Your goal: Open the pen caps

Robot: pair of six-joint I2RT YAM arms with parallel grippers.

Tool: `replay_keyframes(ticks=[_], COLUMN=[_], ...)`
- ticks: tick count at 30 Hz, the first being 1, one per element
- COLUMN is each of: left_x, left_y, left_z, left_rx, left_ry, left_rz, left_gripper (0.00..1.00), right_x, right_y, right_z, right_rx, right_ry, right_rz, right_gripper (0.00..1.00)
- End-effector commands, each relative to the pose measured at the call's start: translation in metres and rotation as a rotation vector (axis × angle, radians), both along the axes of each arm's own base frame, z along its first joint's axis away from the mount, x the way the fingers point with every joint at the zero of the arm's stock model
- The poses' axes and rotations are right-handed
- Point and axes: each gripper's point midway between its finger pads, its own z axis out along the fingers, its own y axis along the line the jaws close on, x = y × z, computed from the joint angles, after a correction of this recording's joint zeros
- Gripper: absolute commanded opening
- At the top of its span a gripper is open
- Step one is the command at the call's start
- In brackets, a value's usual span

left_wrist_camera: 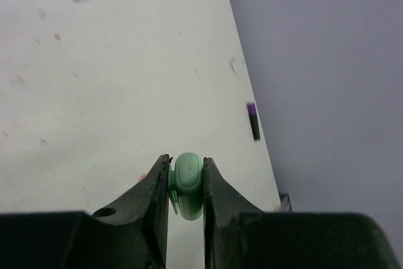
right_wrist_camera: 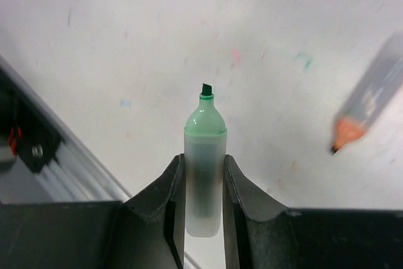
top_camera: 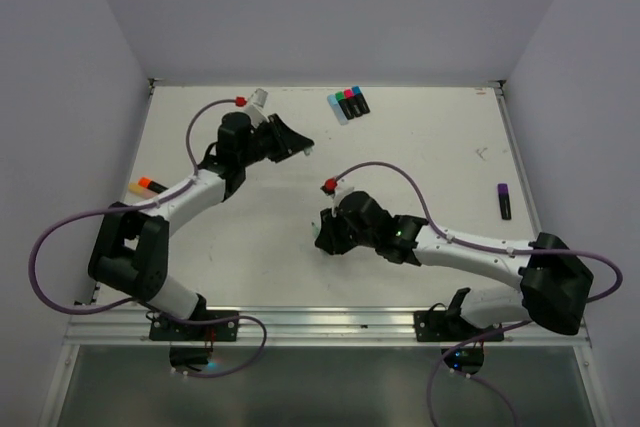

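Note:
In the left wrist view my left gripper [left_wrist_camera: 186,159] is shut on a small green pen cap [left_wrist_camera: 188,187], which stands free of any pen. My right gripper [right_wrist_camera: 203,157] is shut on a translucent pale pen body [right_wrist_camera: 204,174] whose bare green tip [right_wrist_camera: 206,113] points away from the fingers. From above, the left gripper [top_camera: 300,142] hovers over the table's back left. The right gripper [top_camera: 325,237] is near the middle, well apart from it. A purple-capped pen [top_camera: 505,200] lies at the right, also seen from the left wrist [left_wrist_camera: 253,121].
A short row of pens with coloured caps [top_camera: 347,104] lies at the back centre. An orange pen [top_camera: 147,185] rests by the left edge; an orange-tipped pale pen [right_wrist_camera: 368,102] shows blurred from the right wrist. The metal front rail [right_wrist_camera: 75,162] runs close by.

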Motion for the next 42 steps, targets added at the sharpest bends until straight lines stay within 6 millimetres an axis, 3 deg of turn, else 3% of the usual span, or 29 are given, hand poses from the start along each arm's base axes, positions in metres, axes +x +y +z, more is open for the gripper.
replay_keyframes(ticks=[1, 3, 5, 9, 10, 12, 13, 14, 16, 18, 22, 29, 39, 42], left_x=[0.048, 0.051, 0.050, 0.040, 0.034, 0.025, 0.015, 0.009, -0.005, -0.018, -0.037, -0.045, -0.049, -0.051], left_y=[0.038, 0.050, 0.059, 0.076, 0.081, 0.091, 0.096, 0.098, 0.103, 0.105, 0.106, 0.101, 0.093, 0.094], left_z=[0.042, 0.035, 0.041, 0.040, 0.043, 0.039, 0.038, 0.036, 0.033, 0.021, 0.025, 0.024, 0.019, 0.017], left_rx=[0.068, 0.113, 0.133, 0.206, 0.217, 0.251, 0.254, 0.257, 0.262, 0.273, 0.250, 0.242, 0.225, 0.231], left_ry=[-0.176, -0.171, -0.189, -0.194, -0.203, -0.205, -0.210, -0.210, -0.215, -0.190, -0.205, -0.197, -0.185, -0.189], left_rz=[0.197, 0.252, 0.282, 0.329, 0.342, 0.366, 0.370, 0.369, 0.363, 0.347, 0.322, 0.275, 0.225, 0.224], left_gripper=[0.00, 0.00, 0.00, 0.00, 0.00, 0.00, 0.00, 0.00, 0.00, 0.00, 0.00, 0.00, 0.00, 0.00], right_x=[-0.031, -0.027, -0.023, 0.002, 0.015, 0.026, 0.035, 0.041, 0.056, 0.065, 0.076, 0.086, 0.094, 0.095], right_y=[-0.013, -0.020, -0.018, -0.017, -0.015, -0.011, -0.006, -0.005, 0.000, -0.002, -0.005, -0.001, -0.005, -0.005], right_z=[-0.022, -0.018, -0.013, -0.016, -0.012, -0.027, -0.021, -0.034, -0.033, -0.047, -0.055, -0.068, -0.078, -0.072], right_rx=[-0.071, -0.085, -0.066, -0.124, -0.126, -0.171, -0.175, -0.211, -0.221, -0.255, -0.277, -0.316, -0.354, -0.345], right_ry=[0.084, 0.060, 0.039, 0.020, 0.009, 0.026, 0.003, 0.010, -0.003, 0.011, 0.007, 0.014, 0.018, 0.006], right_rz=[0.021, -0.016, -0.021, -0.084, -0.122, -0.135, -0.150, -0.160, -0.189, -0.219, -0.260, -0.262, -0.296, -0.293], right_gripper=[0.00, 0.00, 0.00, 0.00, 0.00, 0.00, 0.00, 0.00, 0.00, 0.00, 0.00, 0.00, 0.26, 0.43])
